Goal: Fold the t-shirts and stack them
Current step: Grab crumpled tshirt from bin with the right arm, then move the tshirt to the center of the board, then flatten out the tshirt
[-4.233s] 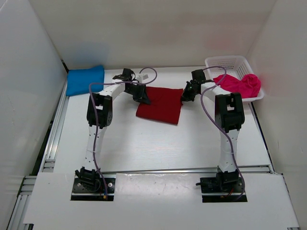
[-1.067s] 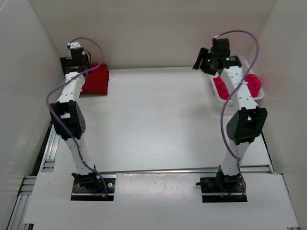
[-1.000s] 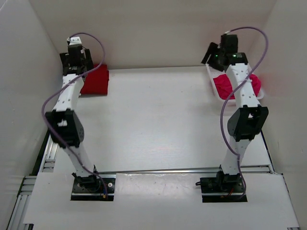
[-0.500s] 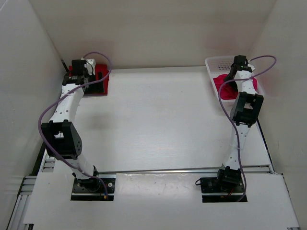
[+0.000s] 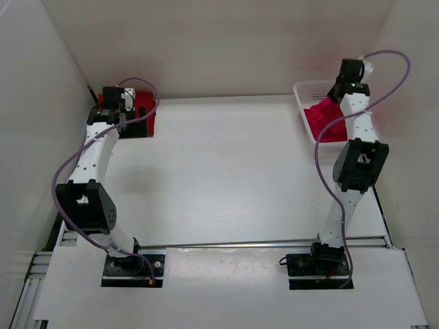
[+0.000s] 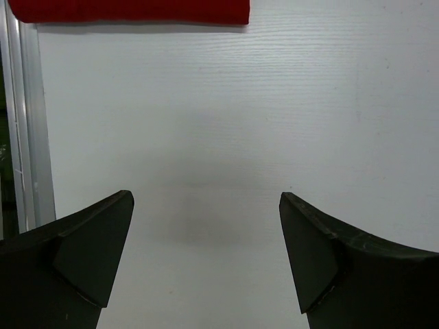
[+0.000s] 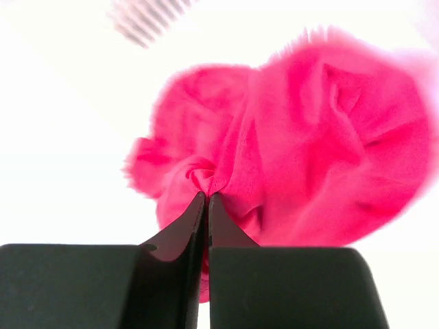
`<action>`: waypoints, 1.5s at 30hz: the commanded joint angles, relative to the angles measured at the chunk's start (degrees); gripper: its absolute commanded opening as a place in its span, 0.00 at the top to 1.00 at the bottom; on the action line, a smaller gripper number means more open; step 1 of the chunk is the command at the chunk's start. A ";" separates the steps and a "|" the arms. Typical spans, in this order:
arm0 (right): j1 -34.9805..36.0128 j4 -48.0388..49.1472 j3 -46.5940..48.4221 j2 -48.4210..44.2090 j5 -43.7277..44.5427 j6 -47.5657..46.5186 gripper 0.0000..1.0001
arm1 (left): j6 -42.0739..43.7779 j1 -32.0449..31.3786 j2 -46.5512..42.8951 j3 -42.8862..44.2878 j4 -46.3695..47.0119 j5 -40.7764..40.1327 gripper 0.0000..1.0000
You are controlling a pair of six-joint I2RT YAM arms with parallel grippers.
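Fingers of the right gripper (image 7: 206,200) were pressed together on a pinch of the pink-magenta t-shirt (image 7: 309,151). The rest of that crumpled cloth spread just beyond the tips and to their right, at the white mesh basket (image 5: 306,88). The left gripper (image 6: 206,200) stood wide apart with nothing between its jaws, over bare table (image 6: 206,110). The folded dark red t-shirt (image 6: 130,10) lay flat ahead of its tips, clear of them.

Overexposed, blurry right wrist view
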 commanded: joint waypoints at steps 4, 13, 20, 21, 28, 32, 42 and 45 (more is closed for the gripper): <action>11.28 13.23 -0.72 -35.07 -2.91 -11.51 1.00 | -0.05 -0.14 -11.82 -2.28 -1.36 -2.44 0.00; 33.62 17.01 -14.52 -54.46 -12.76 -1.08 1.00 | -0.05 -0.14 -24.83 -7.91 -6.20 1.51 0.00; 42.86 20.10 -16.21 -44.91 -19.35 10.00 1.00 | -0.05 0.39 -26.70 -7.93 -6.20 2.56 0.00; 42.34 20.10 -16.20 -43.40 -20.23 13.58 1.00 | -0.05 0.39 -26.70 -7.92 -6.20 2.56 0.00; 24.96 8.28 -19.74 -29.88 -24.27 19.64 0.49 | -0.05 -3.20 -19.68 -8.53 -10.06 -2.17 0.00; 21.41 -17.94 0.48 -13.33 -29.48 4.85 0.39 | -0.05 -10.84 -14.40 -13.97 -11.38 -5.26 0.00; 30.20 0.58 -39.92 -25.38 -33.33 0.08 0.34 | -0.05 -26.07 -6.32 -33.42 5.40 -4.92 0.00; 31.34 0.58 -41.34 -20.64 -34.03 2.18 0.34 | -0.05 -26.07 -1.13 -29.20 7.34 -0.44 0.00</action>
